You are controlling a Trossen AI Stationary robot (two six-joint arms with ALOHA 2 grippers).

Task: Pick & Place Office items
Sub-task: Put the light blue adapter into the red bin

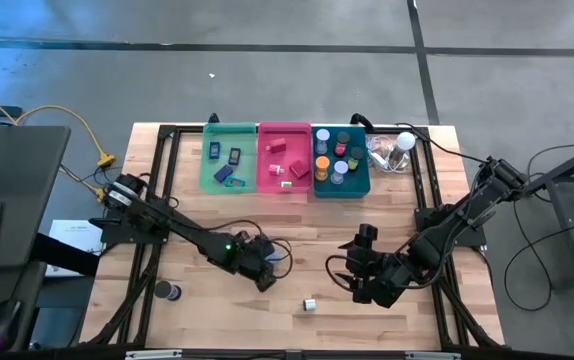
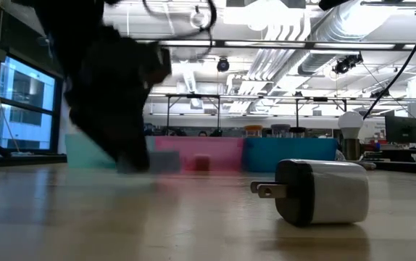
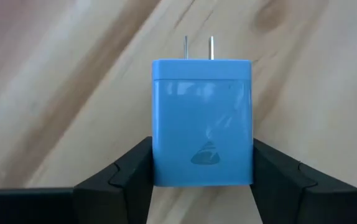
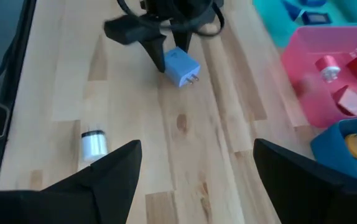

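A blue plug charger (image 3: pixel 202 118) with two metal prongs sits between the fingers of my left gripper (image 3: pixel 202 155), which is shut on it at the middle of the table (image 1: pixel 270 266). The right wrist view shows the same charger (image 4: pixel 181 66) under those fingers. My right gripper (image 1: pixel 372 287) hovers open to its right, with nothing between its fingers (image 4: pixel 197 149). A white plug charger (image 1: pixel 309 304) lies on its side on the wood near the front edge (image 2: pixel 317 190). A dark roll (image 1: pixel 167 291) stands at the near left. My left gripper pinches the blue charger's two opposite sides (image 3: pixel 160 155) between its two fingers, at the end away from the prongs. The fingers slant down from the table's left. The prongs (image 3: pixel 198 48) point away from the gripper. Whether the charger is clear of the wood I cannot tell.
Along the far edge stand a green bin (image 1: pixel 229 175), a pink bin (image 1: pixel 284 185) and a teal bin (image 1: pixel 359 185), each holding small items. A white bulb (image 1: pixel 404 142) with clear clutter lies right of them. Bare wood stretches between the bins and the grippers.
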